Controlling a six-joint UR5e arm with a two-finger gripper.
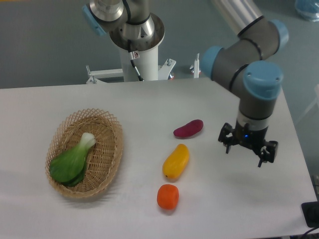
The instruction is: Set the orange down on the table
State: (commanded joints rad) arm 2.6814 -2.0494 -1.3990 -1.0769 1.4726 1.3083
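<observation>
Behind the bench runs a plain grey-blue floor under even, soft light. A pale blue translucent object sits cut off in the far corner.

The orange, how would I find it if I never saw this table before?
Start at the wicker basket on the left of the white table, then look right to three fruits lying in a slanted line. The orange is the one nearest the front edge, just below the long yellow fruit. It is the only small, round, orange-red one.
</observation>
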